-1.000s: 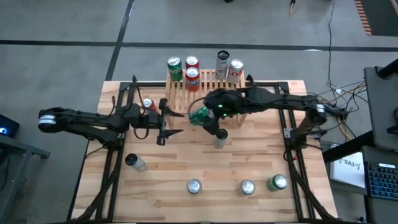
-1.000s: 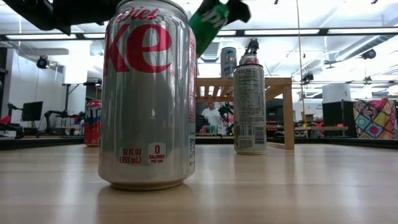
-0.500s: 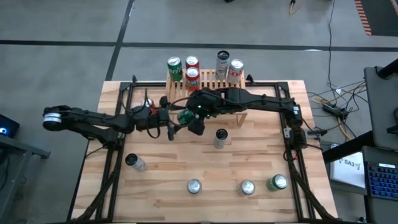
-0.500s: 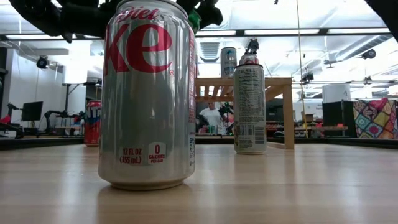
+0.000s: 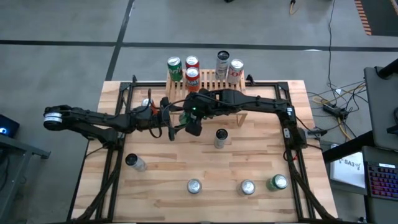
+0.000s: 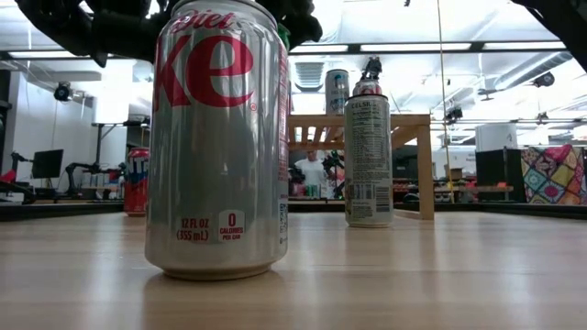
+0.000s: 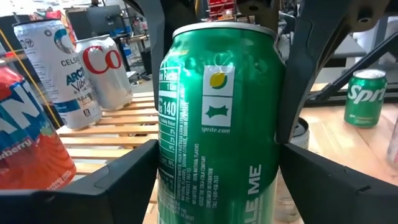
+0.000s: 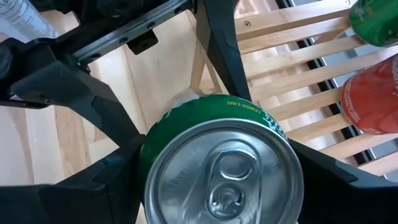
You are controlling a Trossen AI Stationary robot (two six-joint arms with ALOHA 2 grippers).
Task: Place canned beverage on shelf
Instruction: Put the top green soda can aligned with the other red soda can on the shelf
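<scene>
Both arms have closed in on each other since a second ago, meeting over the desk [image 5: 155, 174] just in front of the shelf [image 5: 208, 84]. A green Sprite can [image 7: 217, 118] sits pinched in the right end effector [image 8: 221, 180], whose fingers clasp its sides from above, while the left end effector [image 7: 217, 168] brackets its lower half, fingers spread either side; whether they touch is unclear. It looks like a mid-air handover. Five cans crowd the back of the shelf, leaving bare slats in front, and a lone silver can [image 5: 220, 138] stands near on the desk below the arms.
</scene>
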